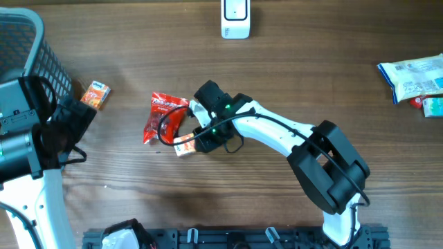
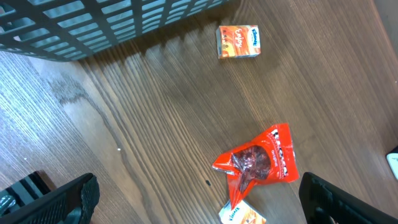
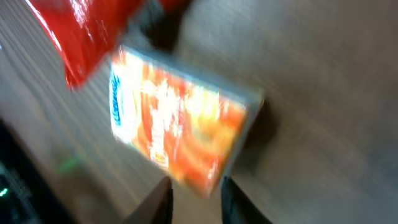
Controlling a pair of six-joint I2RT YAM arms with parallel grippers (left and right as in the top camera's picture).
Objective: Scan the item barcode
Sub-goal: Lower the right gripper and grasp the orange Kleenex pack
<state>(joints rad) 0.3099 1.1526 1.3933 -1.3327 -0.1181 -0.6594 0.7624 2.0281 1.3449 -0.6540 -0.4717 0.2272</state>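
We judge the grip best taken squarely across an edge of the orange packet, leaving its faces free for the reader. The right fingers stand narrowly apart with the packet just ahead of their tips, on the surface beside the red pouch. Blur hides any hold. The left fingers gape, empty. The scanner stands well beyond.
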